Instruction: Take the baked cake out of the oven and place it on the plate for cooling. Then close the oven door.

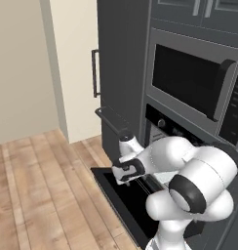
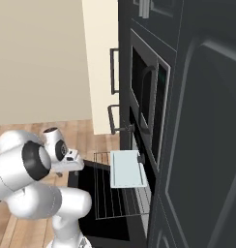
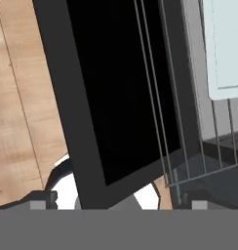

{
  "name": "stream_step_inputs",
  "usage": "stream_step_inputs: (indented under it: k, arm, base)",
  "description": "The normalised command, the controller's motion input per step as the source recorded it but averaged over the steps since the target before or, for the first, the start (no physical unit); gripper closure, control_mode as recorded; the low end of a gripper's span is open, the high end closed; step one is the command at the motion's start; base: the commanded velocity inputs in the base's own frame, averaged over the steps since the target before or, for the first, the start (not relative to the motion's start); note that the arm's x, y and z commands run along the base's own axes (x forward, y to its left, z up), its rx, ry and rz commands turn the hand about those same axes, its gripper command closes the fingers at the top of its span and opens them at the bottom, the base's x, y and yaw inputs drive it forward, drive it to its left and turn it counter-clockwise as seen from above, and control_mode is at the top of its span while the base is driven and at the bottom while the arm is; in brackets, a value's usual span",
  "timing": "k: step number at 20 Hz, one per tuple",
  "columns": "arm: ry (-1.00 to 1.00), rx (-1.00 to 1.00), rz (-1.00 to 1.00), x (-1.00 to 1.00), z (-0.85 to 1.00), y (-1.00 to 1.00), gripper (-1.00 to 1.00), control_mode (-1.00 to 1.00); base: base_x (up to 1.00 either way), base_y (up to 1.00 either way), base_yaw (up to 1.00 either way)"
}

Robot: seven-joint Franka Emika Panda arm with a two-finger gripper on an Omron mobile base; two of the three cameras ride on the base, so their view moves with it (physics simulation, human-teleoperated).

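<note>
The oven door point(image 2: 103, 203) hangs fully down, its dark glass flat and level above the wooden floor point(image 1: 38, 195). In the right base view a wire rack point(image 2: 117, 189) is pulled out over the door, and a pale grey rectangular tray point(image 2: 127, 168) sits at the rack's inner end, by the mouth of the oven point(image 2: 139, 160). The baked cake cannot be made out on the tray or rack.

The left base view hides rack and tray behind the arm, showing the door's near corner point(image 1: 118, 195), the knobs of the oven point(image 1: 162, 123) and the microwave point(image 1: 194, 80) above.

The hand view looks down on the door glass point(image 3: 121, 93), with the rack wires point(image 3: 160, 97) crossing it and the tray point(image 3: 223, 49) in the upper right corner.

The gripper point(image 1: 125, 172) hovers over the door's outer edge; the jaws are apart
</note>
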Motion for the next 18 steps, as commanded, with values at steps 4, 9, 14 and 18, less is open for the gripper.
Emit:
stream_step_inputs:
  k: [4,9,14,18]
  arm:
    - [0.03,0.0,-0.11,0.21,-0.49,0.0,-1.0,-1.0]
    - [0.02,0.0,-0.08,0.16,-0.47,0.0,-1.0,-1.0]
    - [0.0,0.0,-0.06,0.06,-0.36,0.0,-1.0,-1.0]
    - [0.0,0.0,-0.06,0.14,-0.34,0.0,-1.0,-1.0]
  base:
    - [0.0,0.0,0.0]
    - [0.0,0.0,0.0]
    - [0.0,0.0,0.0]
    - [0.0,0.0,0.0]
